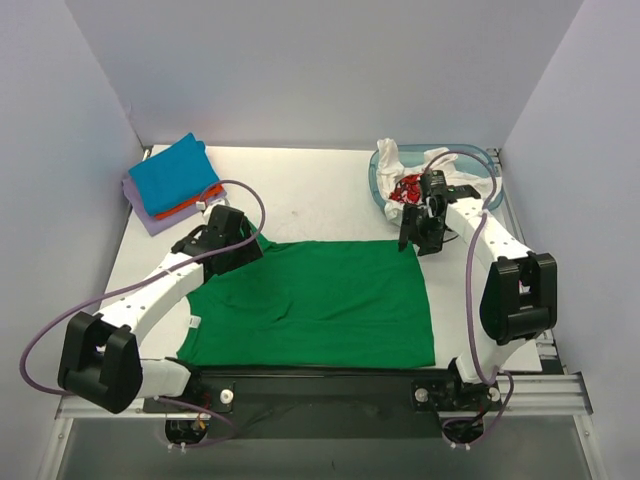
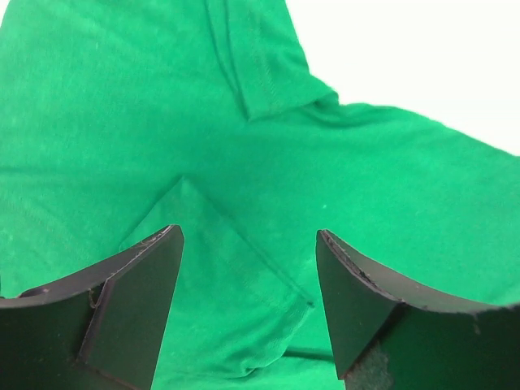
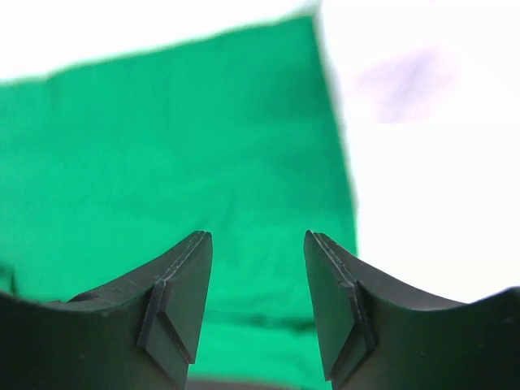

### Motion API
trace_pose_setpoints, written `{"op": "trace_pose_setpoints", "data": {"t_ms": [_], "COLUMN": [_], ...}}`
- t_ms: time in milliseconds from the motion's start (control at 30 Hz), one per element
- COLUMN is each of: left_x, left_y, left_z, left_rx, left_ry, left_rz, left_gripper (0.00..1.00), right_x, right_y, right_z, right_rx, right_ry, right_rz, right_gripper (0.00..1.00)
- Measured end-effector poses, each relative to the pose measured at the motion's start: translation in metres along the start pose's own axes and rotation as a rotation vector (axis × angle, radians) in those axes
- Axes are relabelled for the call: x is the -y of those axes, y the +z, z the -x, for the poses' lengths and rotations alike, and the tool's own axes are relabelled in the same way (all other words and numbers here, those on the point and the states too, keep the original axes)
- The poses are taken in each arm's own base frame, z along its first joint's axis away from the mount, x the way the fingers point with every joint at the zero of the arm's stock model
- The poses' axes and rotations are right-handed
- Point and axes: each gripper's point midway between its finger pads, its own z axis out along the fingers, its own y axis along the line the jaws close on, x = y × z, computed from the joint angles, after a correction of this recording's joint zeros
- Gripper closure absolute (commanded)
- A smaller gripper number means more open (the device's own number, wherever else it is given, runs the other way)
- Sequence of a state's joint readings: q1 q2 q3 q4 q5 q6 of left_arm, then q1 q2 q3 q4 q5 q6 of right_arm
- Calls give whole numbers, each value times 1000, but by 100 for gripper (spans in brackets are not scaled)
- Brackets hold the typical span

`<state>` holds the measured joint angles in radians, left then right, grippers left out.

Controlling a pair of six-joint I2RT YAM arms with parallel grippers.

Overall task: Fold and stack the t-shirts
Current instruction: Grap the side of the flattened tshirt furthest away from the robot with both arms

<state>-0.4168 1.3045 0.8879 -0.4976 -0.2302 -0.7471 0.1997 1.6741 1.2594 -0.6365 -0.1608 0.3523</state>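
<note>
A bright green t-shirt [image 1: 320, 300] lies spread on the white table. My left gripper [image 1: 238, 243] is open and empty over its far left corner; in the left wrist view its jaws [image 2: 248, 280] straddle a folded sleeve [image 2: 223, 268]. My right gripper [image 1: 413, 240] is open and empty above the shirt's far right corner; the right wrist view [image 3: 258, 284] shows green cloth [image 3: 179, 154] below. A stack of folded shirts, blue [image 1: 172, 172] on orange [image 1: 190, 205] on lavender [image 1: 150, 215], sits at the far left. White [image 1: 400, 160] and red [image 1: 408, 187] shirts lie crumpled in the tub.
A translucent blue plastic tub [image 1: 492, 160] stands at the far right corner. Grey walls enclose the table on three sides. Purple cables loop from both arms. The arm bases [image 1: 330, 385] sit at the near edge.
</note>
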Motion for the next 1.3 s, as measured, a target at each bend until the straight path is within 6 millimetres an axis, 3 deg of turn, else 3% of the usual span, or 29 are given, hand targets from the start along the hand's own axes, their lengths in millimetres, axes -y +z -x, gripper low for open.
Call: {"op": "trace_pose_setpoints", "data": {"t_ms": [167, 267, 567, 833, 1300], "left_x": [2, -3, -15, -17, -18], "left_y": [4, 7, 10, 11, 10], "left_z": [11, 11, 20, 31, 39], "left_rx": [-2, -11, -10, -1, 7], "left_ry": [-13, -17, -53, -78, -92], "left_rz": [-3, 9, 24, 22, 16], "left_gripper": [23, 23, 23, 23, 23], "right_x": [20, 20, 20, 17, 27], "right_y": [7, 19, 63, 72, 78], "right_z": [39, 53, 66, 92, 74], "right_rx": [136, 194, 236, 265, 179], "right_ry": [0, -21, -64, -69, -33], "right_rz": [-42, -32, -21, -40, -84], "right_gripper": [53, 54, 56, 56, 57]}}
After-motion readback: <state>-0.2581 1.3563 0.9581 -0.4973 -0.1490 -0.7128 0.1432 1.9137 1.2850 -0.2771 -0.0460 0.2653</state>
